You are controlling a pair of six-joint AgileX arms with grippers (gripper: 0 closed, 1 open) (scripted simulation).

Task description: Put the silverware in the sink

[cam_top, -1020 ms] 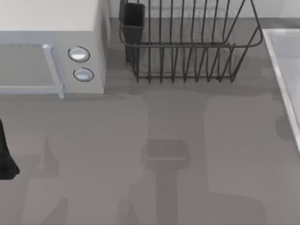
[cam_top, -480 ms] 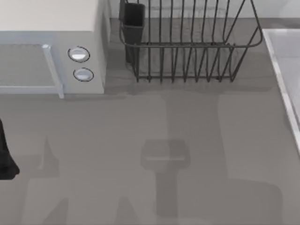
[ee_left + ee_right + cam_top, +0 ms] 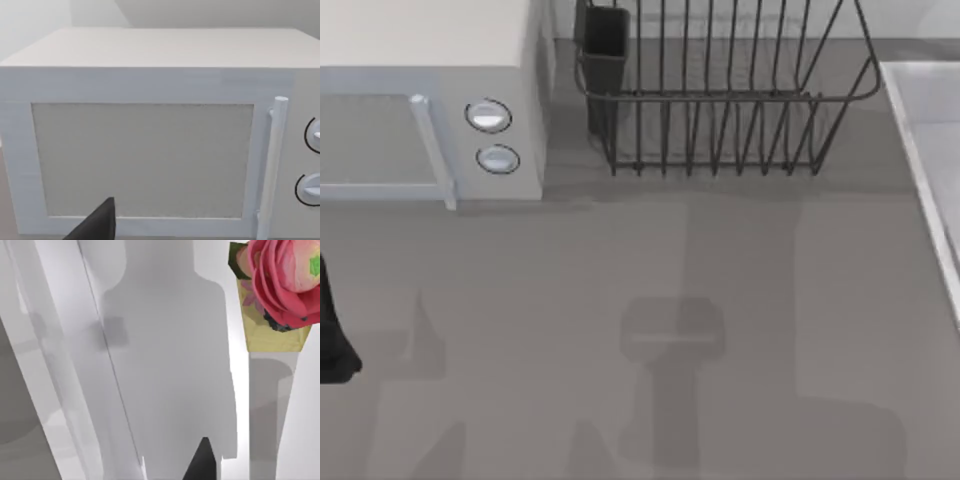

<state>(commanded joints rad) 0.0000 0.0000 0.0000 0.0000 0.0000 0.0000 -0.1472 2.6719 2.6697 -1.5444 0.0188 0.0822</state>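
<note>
- The pale grey-white rectangular sink (image 3: 932, 170) with its lighter raised rim is seen at the right edge of the table in the top view; its smooth basin floor (image 3: 165, 365) is also looked down upon in the right wrist view.
- No silverware can be made out in any view, so whether anything is carried cannot be told.
- A dark fingertip (image 3: 202, 462) of the right gripper is seen over the basin; whether the fingers are apart or together cannot be told.
- The left arm (image 3: 332, 335) is parked at the table's left edge, facing the white box appliance with two round knobs (image 3: 150, 140); its finger state cannot be told either.
- The dark wire dish rack (image 3: 720, 100) stands at the back of the table.
- Recommended practice, as a judgement: any release is best made low and well inside the rim, and the pink flower in its yellow holder (image 3: 280, 290) beside the basin is to be kept clear of.
</note>
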